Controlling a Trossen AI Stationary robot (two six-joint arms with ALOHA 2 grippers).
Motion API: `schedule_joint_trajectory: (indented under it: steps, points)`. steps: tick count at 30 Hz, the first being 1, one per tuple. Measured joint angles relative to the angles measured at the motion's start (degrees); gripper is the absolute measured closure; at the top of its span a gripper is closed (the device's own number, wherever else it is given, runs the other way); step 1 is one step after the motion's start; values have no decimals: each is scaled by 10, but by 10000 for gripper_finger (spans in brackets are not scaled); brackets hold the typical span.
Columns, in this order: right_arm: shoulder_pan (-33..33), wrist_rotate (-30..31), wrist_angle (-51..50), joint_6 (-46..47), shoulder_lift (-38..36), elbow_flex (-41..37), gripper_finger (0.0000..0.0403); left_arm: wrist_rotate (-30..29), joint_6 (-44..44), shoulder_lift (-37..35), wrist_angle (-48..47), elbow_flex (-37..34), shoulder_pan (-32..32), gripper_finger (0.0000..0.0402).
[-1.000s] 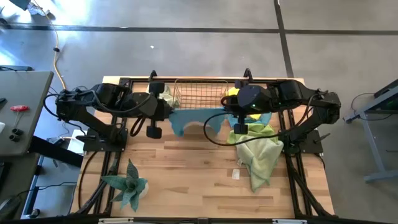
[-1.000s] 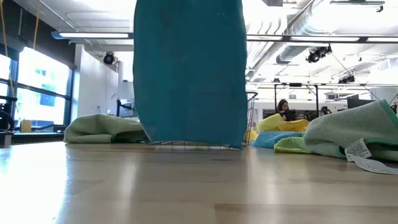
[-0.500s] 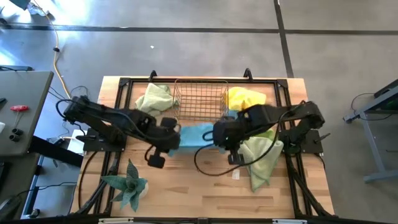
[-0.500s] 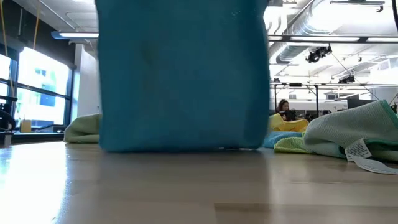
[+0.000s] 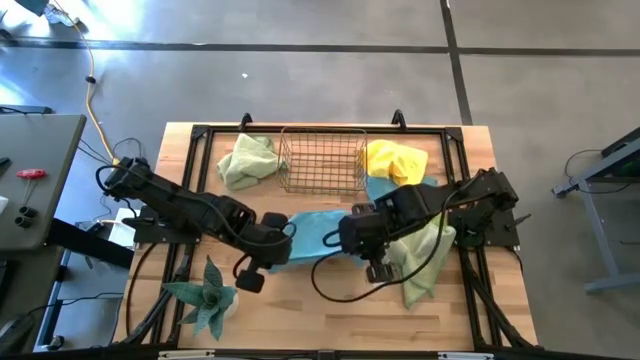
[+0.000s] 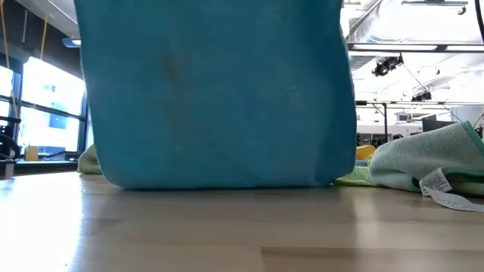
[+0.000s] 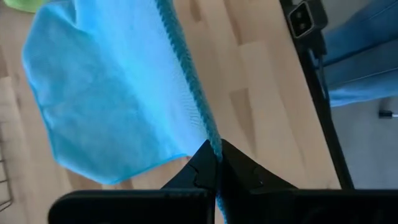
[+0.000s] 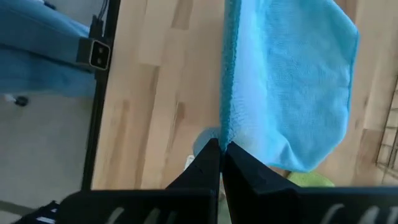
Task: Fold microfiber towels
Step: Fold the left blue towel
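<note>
A light blue microfiber towel (image 5: 310, 235) hangs between my two grippers over the middle of the table. It fills the low view, where its lower edge (image 6: 219, 184) reaches the tabletop. My left gripper (image 5: 262, 252) is shut on the towel's left upper corner, and my right gripper (image 5: 358, 240) is shut on its right upper corner. Other towels lie loose: a pale green one (image 5: 247, 160) at the far left, a yellow one (image 5: 395, 158) at the far right, and a lime green one (image 5: 420, 250) at the right. My left gripper pinches the blue towel's stitched upper edge (image 7: 211, 134) at its corner between the two fingers, slanting down from above. The cloth hangs below the fingers, and the edge runs straight away toward the other gripper. My right gripper pinches the same stitched edge (image 8: 227, 127) at the opposite corner between its two fingers, also slanting down from above. The towel hangs spread below it, with its lower edge at the tabletop.
A copper wire basket (image 5: 322, 160) stands at the far middle. A spiky green plant (image 5: 205, 295) sits near the front left. A white tag (image 6: 446, 198) sticks out of the lime green towel. Bare wood lies toward the near edge.
Both grippers have come from beside the basket toward the table's near edge and down, tipping to point more steeply downward. The blue towel has travelled with them, still held at both corners. It now hangs wider and lower, with its bottom edge at the tabletop.
</note>
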Motion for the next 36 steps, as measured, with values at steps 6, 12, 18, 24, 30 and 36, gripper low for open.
schedule_joint_trajectory:
  steps: [6, 12, 18, 24, 30, 36]
  points:
    - [-7, 14, 52, -58, 12, 0, 403, -51, -15, 0, -2, 0, -16, 401]
    - [-31, 80, 67, 27, 8, 0, 403, -91, -16, -5, -63, 0, -16, 401]
    - [-39, 75, 65, 95, 7, 0, 403, -107, -6, -19, -108, 0, -8, 401]
    - [-39, 87, 78, 126, 7, 0, 402, -109, 30, -51, -126, 0, 24, 401]
    - [-43, 99, 85, 140, 7, 0, 402, -107, 59, -83, -118, 0, 65, 401]
    - [-43, 157, 57, 175, 11, 0, 402, -104, 75, -96, -120, 0, 80, 401]
